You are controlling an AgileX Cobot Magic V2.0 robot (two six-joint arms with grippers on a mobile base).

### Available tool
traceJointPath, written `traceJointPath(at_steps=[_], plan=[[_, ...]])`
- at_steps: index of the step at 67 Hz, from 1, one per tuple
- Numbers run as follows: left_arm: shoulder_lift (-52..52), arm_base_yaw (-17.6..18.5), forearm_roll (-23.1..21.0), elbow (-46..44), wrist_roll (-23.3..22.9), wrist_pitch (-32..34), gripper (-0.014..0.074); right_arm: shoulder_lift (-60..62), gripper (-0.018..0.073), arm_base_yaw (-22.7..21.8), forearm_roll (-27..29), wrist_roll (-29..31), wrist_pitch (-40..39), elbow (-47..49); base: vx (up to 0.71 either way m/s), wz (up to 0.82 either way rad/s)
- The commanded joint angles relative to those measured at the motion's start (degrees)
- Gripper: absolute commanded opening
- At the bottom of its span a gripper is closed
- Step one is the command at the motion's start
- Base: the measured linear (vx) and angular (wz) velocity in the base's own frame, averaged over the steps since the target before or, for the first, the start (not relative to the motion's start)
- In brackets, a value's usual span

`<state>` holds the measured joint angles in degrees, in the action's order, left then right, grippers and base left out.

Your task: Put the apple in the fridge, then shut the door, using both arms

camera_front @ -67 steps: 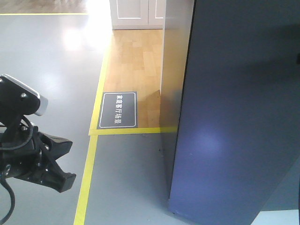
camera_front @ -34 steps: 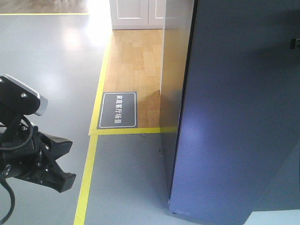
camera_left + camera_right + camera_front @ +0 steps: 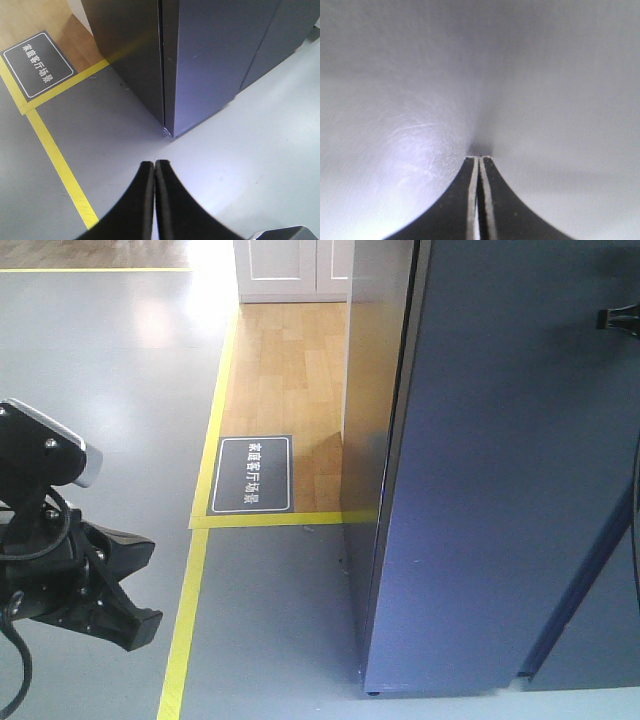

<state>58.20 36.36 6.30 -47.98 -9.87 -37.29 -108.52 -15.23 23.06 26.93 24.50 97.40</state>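
A: How is the fridge being shown?
B: Its door is being seen nearly flush against it; the apple is being hidden from every view.
A: And each gripper?
B: The right gripper is being pressed, jaws together, against the door. The left gripper is being held closed above the floor.

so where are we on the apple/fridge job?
No apple shows in any view, so whether it is inside cannot be told. The door is nearly shut against the fridge, only a thin seam left. The right gripper, fingers together, presses its tip on the door face. The left gripper hangs shut, idle.
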Motion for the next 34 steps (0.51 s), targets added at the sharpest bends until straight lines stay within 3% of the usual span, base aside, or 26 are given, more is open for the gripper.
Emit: traceJointPath(at_steps=[1, 10, 34], plan=[[-0.95, 0.16, 0.33, -1.53, -0.4, 3.07, -0.0006, -0.98, -0.0003, -0.18, 1.29, 0.82, -4.97, 6.16, 0.0, 0.0], [-0.95, 0.16, 0.33, -1.53, -0.4, 3.15, -0.0006, -3.89, -0.0003, -0.18, 1.45, 0.25, -2.62, 9.47, 0.0, 0.0], [-0.95, 0.16, 0.33, -1.53, -0.4, 3.15, -0.0006, -1.01, -0.0003, -0.18, 0.89, -4.3, 2.35, 6.97, 0.0, 0.0]])
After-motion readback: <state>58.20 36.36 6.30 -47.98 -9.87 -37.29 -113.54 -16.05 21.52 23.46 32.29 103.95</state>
